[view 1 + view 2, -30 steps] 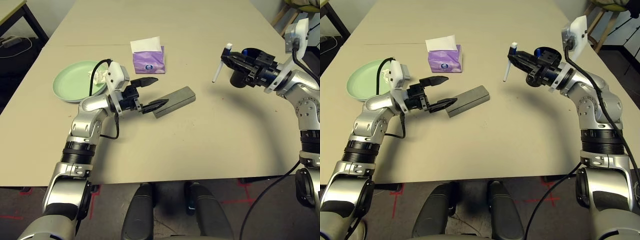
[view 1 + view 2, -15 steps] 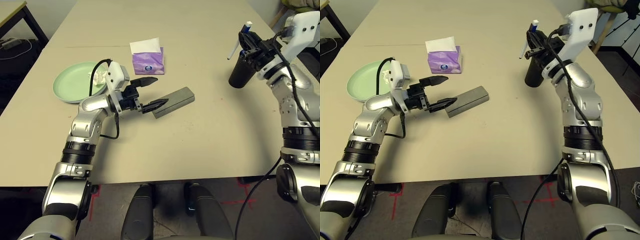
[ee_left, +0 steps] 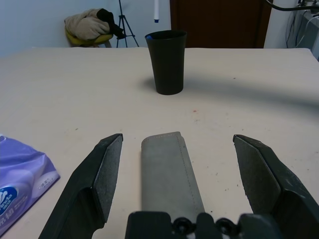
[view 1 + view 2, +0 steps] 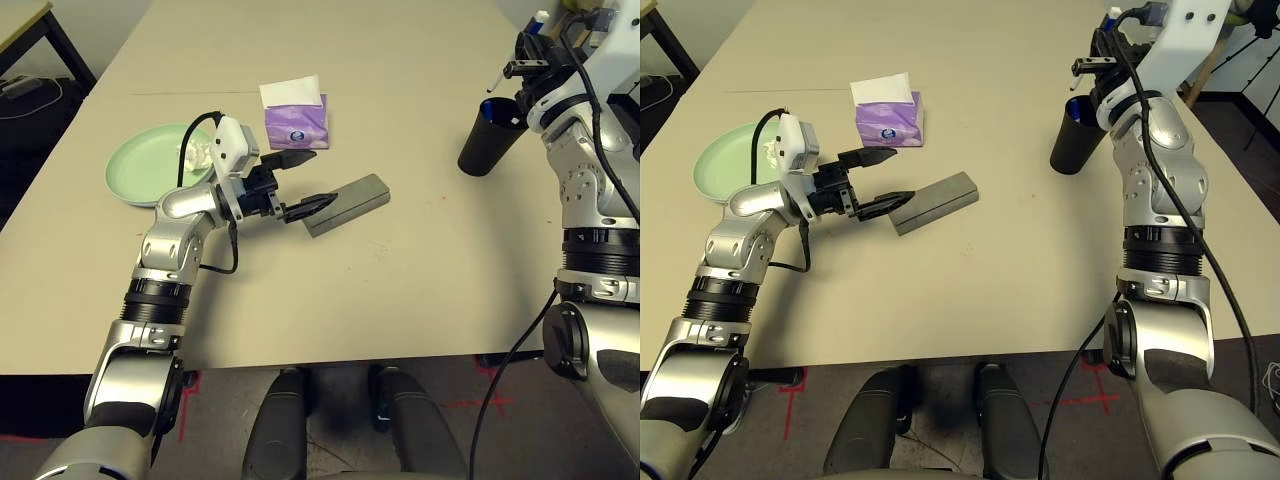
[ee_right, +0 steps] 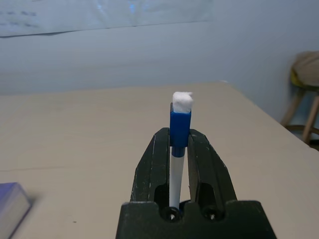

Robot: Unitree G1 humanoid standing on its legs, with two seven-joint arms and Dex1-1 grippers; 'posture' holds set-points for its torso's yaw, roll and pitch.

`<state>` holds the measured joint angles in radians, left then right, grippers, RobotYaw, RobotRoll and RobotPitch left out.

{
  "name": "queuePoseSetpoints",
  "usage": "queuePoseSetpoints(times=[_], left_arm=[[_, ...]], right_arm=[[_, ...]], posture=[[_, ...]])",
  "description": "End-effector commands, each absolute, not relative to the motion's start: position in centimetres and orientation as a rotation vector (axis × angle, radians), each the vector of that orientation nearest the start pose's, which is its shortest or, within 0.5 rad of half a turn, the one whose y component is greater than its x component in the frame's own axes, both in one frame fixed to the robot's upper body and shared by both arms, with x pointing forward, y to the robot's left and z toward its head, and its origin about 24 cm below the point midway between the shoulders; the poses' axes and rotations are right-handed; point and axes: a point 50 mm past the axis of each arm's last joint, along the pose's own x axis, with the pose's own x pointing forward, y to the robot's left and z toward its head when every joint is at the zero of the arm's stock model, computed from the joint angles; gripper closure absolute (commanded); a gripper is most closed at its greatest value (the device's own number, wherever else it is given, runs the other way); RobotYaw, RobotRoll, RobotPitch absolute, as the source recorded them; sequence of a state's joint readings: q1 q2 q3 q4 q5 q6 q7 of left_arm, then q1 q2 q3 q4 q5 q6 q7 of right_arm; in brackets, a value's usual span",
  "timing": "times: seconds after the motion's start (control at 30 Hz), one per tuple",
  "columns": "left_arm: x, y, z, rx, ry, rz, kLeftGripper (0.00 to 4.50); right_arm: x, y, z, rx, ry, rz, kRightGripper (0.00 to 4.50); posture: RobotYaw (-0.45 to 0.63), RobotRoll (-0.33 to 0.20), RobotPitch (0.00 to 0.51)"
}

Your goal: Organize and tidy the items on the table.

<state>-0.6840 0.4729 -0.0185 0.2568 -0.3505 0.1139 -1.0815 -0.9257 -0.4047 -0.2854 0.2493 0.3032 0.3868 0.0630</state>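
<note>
Left gripper [image 3: 174,164]: we see its jaws spread wide, held well above the near end of the long grey glasses case [image 4: 347,203], which lies flat on the table [image 4: 400,290]. Right gripper [image 5: 178,144]: jaws clamped on a white pen with a blue cap [image 5: 179,124], raised above the upright black cup [image 4: 487,137] near the table's right edge.

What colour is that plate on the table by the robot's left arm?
The plate is pale green, clearest in the left eye view.
</note>
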Motion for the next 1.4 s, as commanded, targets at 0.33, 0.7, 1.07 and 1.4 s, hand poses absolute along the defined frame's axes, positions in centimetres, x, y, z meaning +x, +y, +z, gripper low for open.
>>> queuePoseSetpoints(times=[0.33,0.7,1.07,1.4], left_arm=[[33.0,16.2,18.6,0.283,-0.199,-1.127,0.00],[32.7,16.4,18.5,0.286,-0.195,-1.119,0.00],[32.9,16.1,18.6,0.281,-0.208,-1.115,0.00],[34.3,17.0,19.9,0.134,-0.262,-0.811,0.00]], right_arm=[[37.0,-23.0,27.4,0.102,-0.310,-0.102,4.18],[37.1,-23.0,26.9,0.096,-0.274,-0.112,1.65],[36.9,-23.2,27.0,0.078,-0.277,-0.110,0.02],[34.7,-24.3,20.8,0.078,-0.342,0.117,0.02]], posture=[[0.09,0.000,0.141],[0.10,0.000,0.137],[0.10,0.000,0.128],[0.11,0.000,0.139]])
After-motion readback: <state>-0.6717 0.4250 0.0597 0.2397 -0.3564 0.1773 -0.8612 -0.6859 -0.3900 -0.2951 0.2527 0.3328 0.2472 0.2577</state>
